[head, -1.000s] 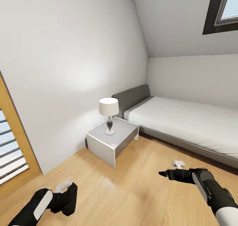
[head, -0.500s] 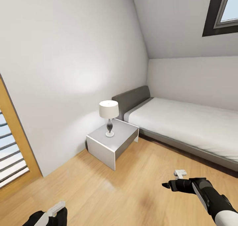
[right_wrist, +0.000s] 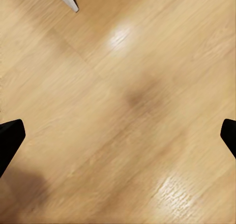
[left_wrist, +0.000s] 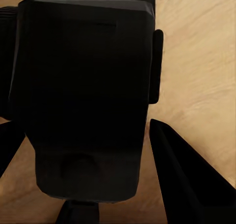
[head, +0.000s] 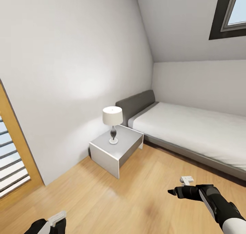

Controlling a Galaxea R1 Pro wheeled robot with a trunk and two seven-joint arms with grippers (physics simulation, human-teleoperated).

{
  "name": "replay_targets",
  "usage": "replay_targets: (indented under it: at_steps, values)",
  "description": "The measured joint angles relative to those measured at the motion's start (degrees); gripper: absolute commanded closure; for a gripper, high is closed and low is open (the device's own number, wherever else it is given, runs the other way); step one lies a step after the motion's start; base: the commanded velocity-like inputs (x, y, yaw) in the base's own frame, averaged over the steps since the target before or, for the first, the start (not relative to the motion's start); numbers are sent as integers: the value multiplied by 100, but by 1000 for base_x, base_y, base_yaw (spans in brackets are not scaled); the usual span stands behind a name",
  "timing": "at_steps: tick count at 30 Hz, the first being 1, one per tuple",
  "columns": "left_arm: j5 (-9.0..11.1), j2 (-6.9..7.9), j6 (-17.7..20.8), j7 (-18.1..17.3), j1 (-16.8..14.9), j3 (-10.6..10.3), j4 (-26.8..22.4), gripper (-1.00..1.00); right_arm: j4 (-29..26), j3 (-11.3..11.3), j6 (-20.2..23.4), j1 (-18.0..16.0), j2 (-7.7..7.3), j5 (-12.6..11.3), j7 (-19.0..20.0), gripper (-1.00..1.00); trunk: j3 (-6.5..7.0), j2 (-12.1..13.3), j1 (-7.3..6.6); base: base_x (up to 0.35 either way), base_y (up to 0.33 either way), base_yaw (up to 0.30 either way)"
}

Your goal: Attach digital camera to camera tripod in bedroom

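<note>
The digital camera (left_wrist: 86,94) sits between the fingers of your left claw (left_wrist: 86,150), clamped there above the wood floor (right_wrist: 118,106). In the head view, the left arm sits low at the frame's bottom edge. The right arm extends forward, its right claw (head: 176,192) spread apart over the floor, short of the bed (head: 191,131) and nightstand (head: 116,148).

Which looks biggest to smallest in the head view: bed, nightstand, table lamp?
1. Bed, by far the largest, running off the right edge of the picture.
2. Nightstand.
3. Table lamp, smallest, standing on the nightstand.
All three sit at similar depth, so the order is safe.
</note>
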Motion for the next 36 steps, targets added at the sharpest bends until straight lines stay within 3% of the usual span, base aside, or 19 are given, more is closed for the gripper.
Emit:
replay_targets:
  at_steps: [7, 15, 21, 36]
  values:
    - [-241, -55, -74, 586, 0, 3, 1, 100, 2, 2, -3, 0, 4, -3, -8, -100, 126, 281, -154, 0, 0, 0]
    - [-537, -84, -483, 703, 0, 2, 138, 100, 8, 11, -12, 0, 14, -21, -39, -100, 269, 602, -330, 0, 0, 0]
    - [-830, -84, -1110, 721, 0, -7, 630, 100, 18, 12, -97, 0, 16, -32, -66, -100, 377, 842, -461, 0, 0, 0]
    - [-837, -90, -1281, 724, 0, 20, 893, 100, 299, 16, -217, 0, 20, -34, -95, -100, 646, 1444, -791, 0, 0, 0]
